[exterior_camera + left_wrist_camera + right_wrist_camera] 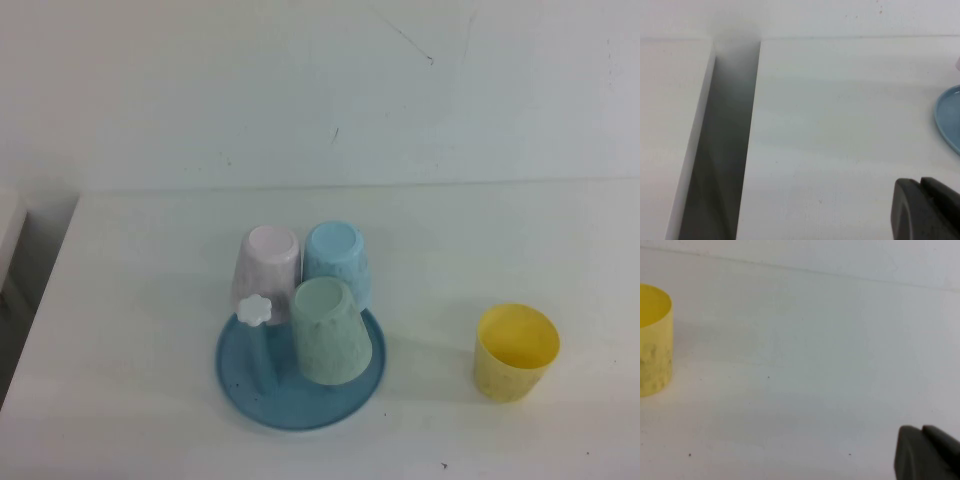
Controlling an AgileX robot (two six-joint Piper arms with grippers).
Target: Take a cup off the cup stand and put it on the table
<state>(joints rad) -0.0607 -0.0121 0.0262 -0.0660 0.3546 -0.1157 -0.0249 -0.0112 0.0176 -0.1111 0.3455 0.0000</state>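
The pale pink cup (pixel 266 272) sits upside down on a peg at the back left of the round blue cup stand (pixel 300 405), which rests on the white table (pixel 150 250). One bare blue peg with a white flower cap (pixel 255 309) stands in front of it. Neither arm shows in the high view. My left gripper (pixel 921 186) is shut and empty, well above the table, left of the stand's rim (pixel 947 117). My right gripper (pixel 922 433) is shut and empty over bare table (pixel 815 340).
A light blue tumbler (pixel 338 258) and a pale green tumbler (pixel 330 332) sit upside down on the stand. A yellow tumbler (pixel 515 352) stands upright on the table to the right, also in the right wrist view (pixel 652 340). A gap (pixel 730 150) runs along the table's left edge.
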